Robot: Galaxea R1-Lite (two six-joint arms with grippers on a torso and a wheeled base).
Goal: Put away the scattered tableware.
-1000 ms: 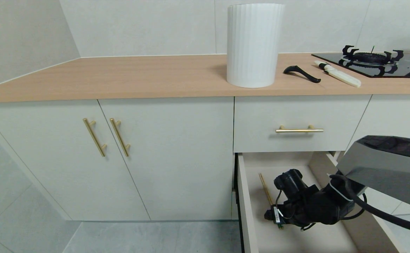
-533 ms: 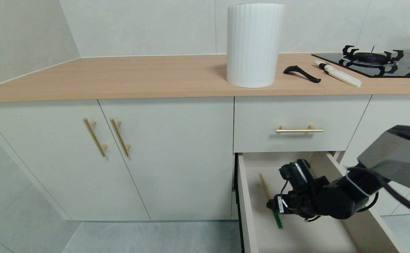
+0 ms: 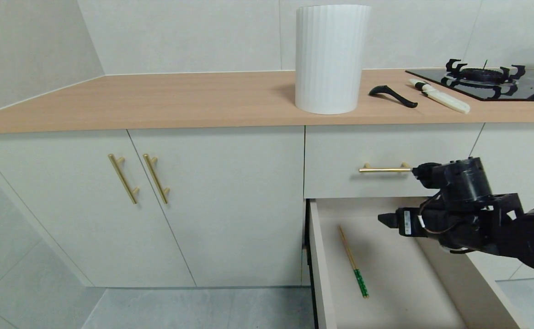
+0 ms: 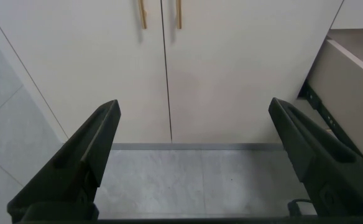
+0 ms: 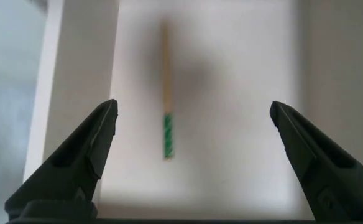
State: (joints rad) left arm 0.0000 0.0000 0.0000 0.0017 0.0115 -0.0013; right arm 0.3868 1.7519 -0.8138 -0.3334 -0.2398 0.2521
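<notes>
Just one knife (image 3: 438, 95), one open drawer (image 3: 322, 274)

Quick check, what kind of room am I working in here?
Most likely a home-style kitchen: a gas hob set in a wooden countertop, a knife beside it, and chopsticks in the open drawer below.
</notes>
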